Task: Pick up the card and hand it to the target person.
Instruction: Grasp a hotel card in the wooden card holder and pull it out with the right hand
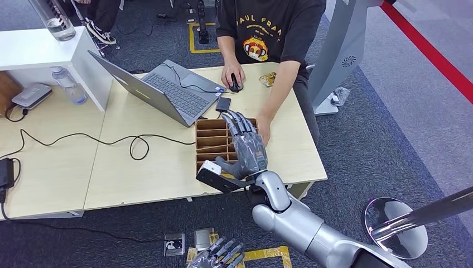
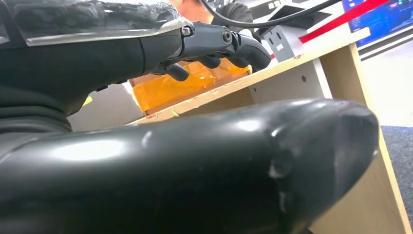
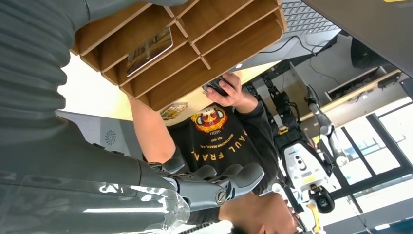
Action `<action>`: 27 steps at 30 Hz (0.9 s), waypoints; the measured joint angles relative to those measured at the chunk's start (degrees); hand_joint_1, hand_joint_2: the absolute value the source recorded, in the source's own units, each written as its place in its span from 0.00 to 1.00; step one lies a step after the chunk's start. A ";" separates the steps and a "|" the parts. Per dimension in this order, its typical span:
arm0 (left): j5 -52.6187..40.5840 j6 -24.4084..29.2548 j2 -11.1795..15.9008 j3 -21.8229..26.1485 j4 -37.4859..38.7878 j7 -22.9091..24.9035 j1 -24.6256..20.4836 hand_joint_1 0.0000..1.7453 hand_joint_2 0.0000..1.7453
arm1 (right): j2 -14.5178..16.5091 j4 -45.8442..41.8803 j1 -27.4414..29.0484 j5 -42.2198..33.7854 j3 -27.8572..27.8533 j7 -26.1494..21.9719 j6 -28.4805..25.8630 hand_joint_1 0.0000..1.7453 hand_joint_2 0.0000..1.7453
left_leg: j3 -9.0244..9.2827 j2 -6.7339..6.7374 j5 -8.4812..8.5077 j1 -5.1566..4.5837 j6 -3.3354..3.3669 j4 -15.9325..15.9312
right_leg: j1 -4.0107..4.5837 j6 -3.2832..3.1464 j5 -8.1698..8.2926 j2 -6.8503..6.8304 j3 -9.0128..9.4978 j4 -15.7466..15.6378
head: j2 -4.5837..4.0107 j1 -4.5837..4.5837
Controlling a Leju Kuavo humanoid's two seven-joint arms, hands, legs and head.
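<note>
The bench (image 1: 139, 167) lies under the right hand (image 1: 245, 148), pale wood, with a person (image 1: 268, 33) seated at its far side, beyond the fingertips. The person's one hand rests on a mouse (image 1: 235, 85); the other arm reaches down to the bench just right of the right hand. A laptop (image 1: 162, 92) stands open ahead and to the left of that hand, with a black cable (image 1: 111, 139) looping across the bench further left.

Directly beneath the right hand sits a wooden rack (image 1: 215, 139) of slots. The right hand hovers over it, fingers stretched forward and apart, holding nothing. In the right wrist view a card (image 3: 148, 48) lies in one slot of the rack, away from the fingers (image 3: 229, 178).

The left hand (image 1: 218, 254) hangs low below the bench's near edge, over the carpet; its fingers (image 2: 234, 44) are loosely extended with nothing in them.

Another small card (image 1: 268, 79) lies on the bench's far edge, well beyond the right hand.
</note>
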 joint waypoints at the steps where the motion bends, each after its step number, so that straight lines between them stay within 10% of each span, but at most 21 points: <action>1: 0.42 0.26 0.00 0.86 -0.12 -0.50 0.40 0.00 0.00 | -0.01 -0.12 0.11 0.10 -0.04 0.13 -0.02 0.02 1.00 | 0.00 0.00 0.00 0.00 0.00 0.00 | 0.00 0.00 0.00 0.00 0.00 0.00 | 0.00 -0.01; 27: 35.18 4.02 -3.57 33.14 -6.40 -20.33 12.37 0.00 0.00 | -0.67 -1.50 1.86 0.52 -1.12 2.30 -1.39 0.01 1.00 | 0.01 0.02 -0.01 0.00 0.00 0.00 | 0.00 0.00 0.00 0.03 -0.01 -0.01 | 0.00 0.00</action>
